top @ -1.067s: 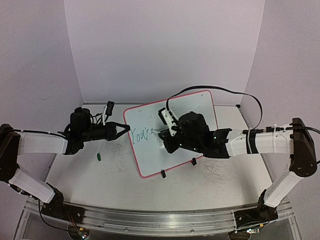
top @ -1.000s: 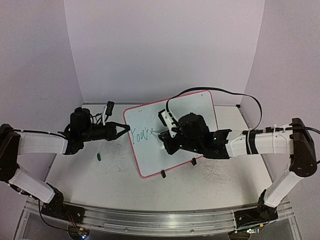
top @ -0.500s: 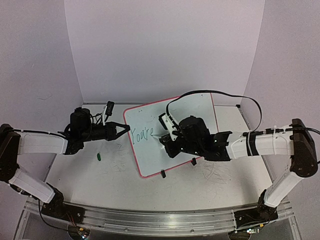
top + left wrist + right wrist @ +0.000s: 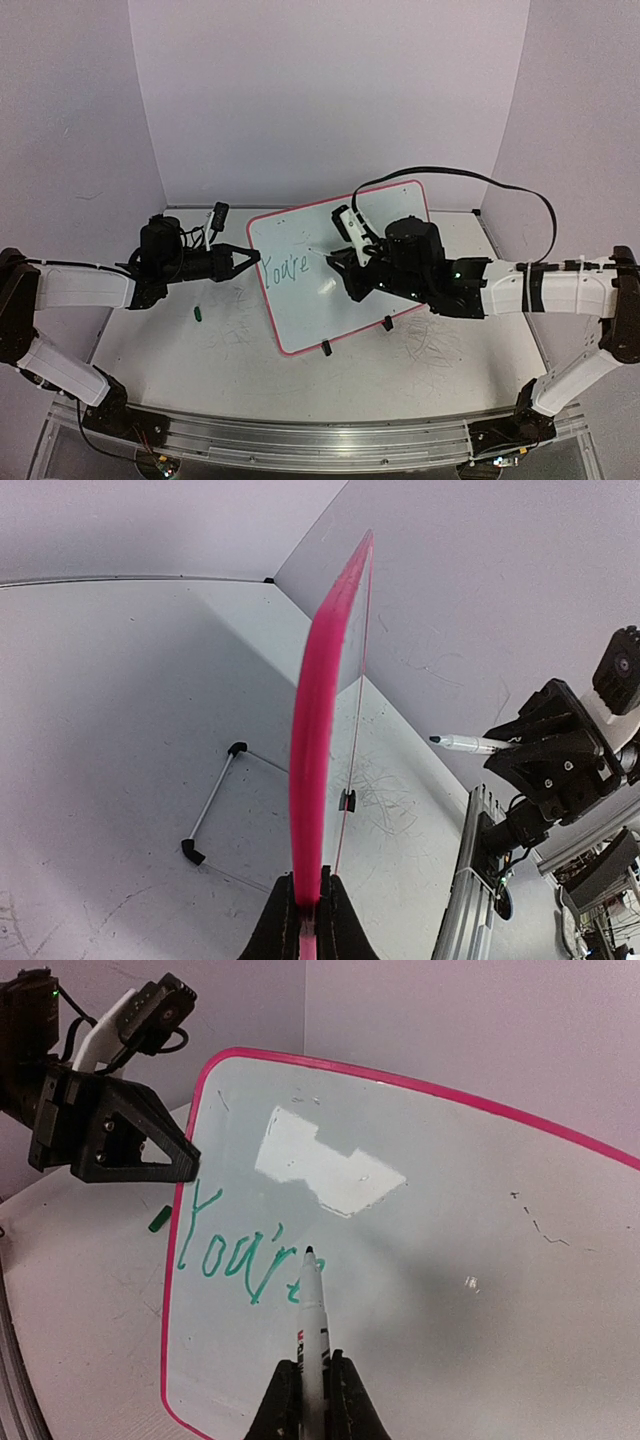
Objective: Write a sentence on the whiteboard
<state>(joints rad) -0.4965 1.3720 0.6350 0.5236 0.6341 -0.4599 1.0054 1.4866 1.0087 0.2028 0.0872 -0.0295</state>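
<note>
Top external view showed your left claw (image 4: 252, 258) pinched on the rounded pink-red frame of the small glossy white whiteboard (image 4: 300, 310). The board stood tilted on its two black clip feet (image 4: 325, 348), just ahead of that claw's tips. Your left wrist view agreed: both fingers (image 4: 340, 930) were closed against the frame, and the board rose edge-on straight out from between them. Your right claw (image 4: 350, 272) was clamped on a slim white marker with a dark tip (image 4: 328, 257). In your right wrist view the marker (image 4: 313, 1330) ran straight forward from between the fingers. Its tip sat just right of the last letter of the thin green handwritten sentence (image 4: 235, 1250), which read "You're" ahead and left of that claw, near the board's left frame. From the left wrist the marker tip (image 4: 436, 741) hung apart from the board's face. A small green piece (image 4: 198, 313) lay on the table near your left claw, back toward the arm bases.
</note>
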